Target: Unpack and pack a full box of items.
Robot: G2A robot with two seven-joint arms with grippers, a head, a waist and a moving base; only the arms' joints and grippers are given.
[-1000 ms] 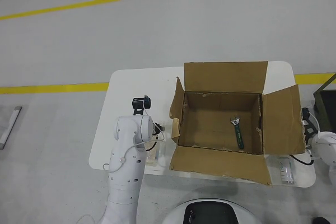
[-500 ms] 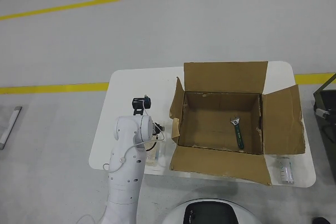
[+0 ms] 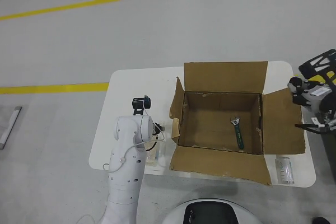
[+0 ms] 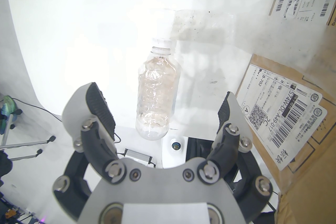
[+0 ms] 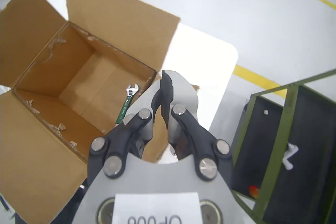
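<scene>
As the unpacking looks close to done, one item is listed inside the carton and two outside it.

1. table (image 3: 134,95): white, with rounded corners. There is open room over its left half and little along the near edge, which the carton's near flap reaches.
2. box (image 3: 213,126): corrugated carton standing centre-right on the table, four flaps folded outward, rim torn. Judged light and apt to slide if nudged. Its walls allow entry from above only.
3. left bottle (image 4: 156,93): clear plastic, capped, lying on its side by the near edge, near the box's left flap. Judged light, thin-walled, and prone to roll and dent. Take it across the mid-body. Its base lies close to the table edge, so a push could send it off.
4. right bottle (image 3: 284,169): clear, lying at the near right corner beside the right flap. Judged to handle the same way.
5. wrench (image 3: 236,133): adjustable, green handle, steel head, flat on the box floor near the right wall. Judged stiff, dense and slick, and its flat lie leaves little to get under. Take it across the handle, mid-length.
6. left gripper (image 4: 160,101): above the left bottle, fingers wide apart, holding nothing.
7. right gripper (image 5: 164,88): raised outside the box on its right side, fingers pressed together, empty. It would have to open them before going down.
</scene>
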